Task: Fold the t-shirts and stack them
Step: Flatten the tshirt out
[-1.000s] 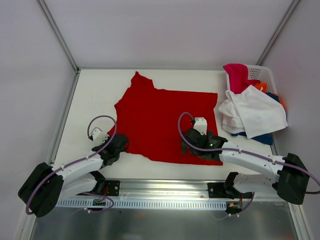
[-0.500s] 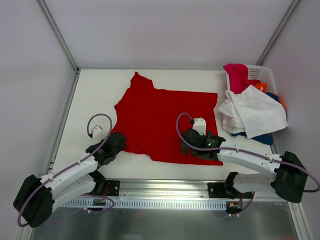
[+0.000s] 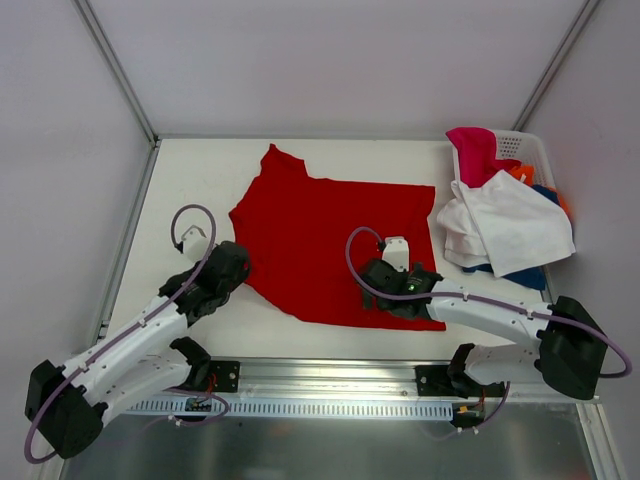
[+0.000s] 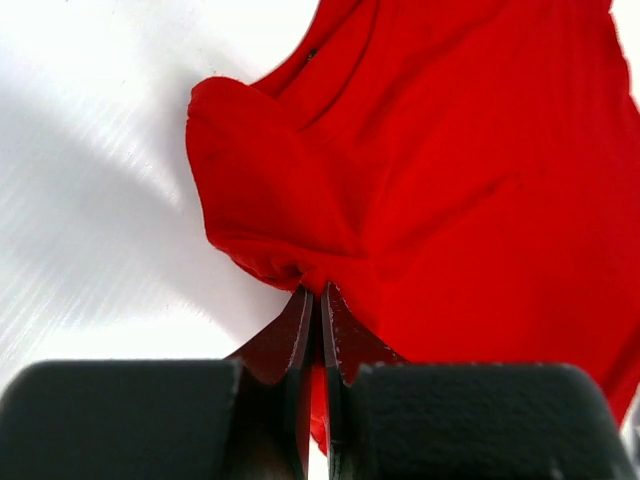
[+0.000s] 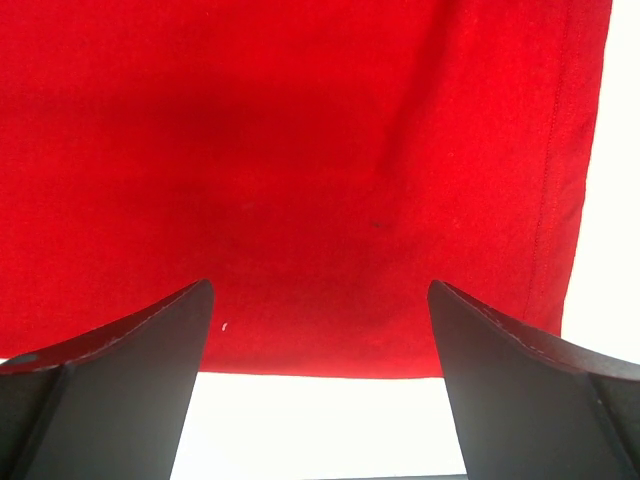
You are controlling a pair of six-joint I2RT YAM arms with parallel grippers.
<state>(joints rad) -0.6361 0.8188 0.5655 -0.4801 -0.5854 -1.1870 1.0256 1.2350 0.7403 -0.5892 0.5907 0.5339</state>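
Cloth fills most of the scene: a red t-shirt [image 3: 335, 240], soft and matte, is spread mostly flat on the smooth white table [image 3: 190, 190], with one short sleeve pointed toward the far side. Its near-left edge is gathered into a rounded, puckered fold, which is pinched between the closed, wedge-shaped fingers of the left gripper [image 4: 318, 300]. The right gripper [image 5: 320, 335] is held spread wide over the shirt's near-right corner (a stitched line runs along one edge there), and nothing is gripped between its dark fingers. A white tee [image 3: 510, 225] is draped over the rim of the perforated plastic basket [image 3: 522, 145]. Compared with a second ago, the left gripper has been carried farther from the arm bases, and the pinched edge has been drawn along with it; the right gripper has hardly moved.
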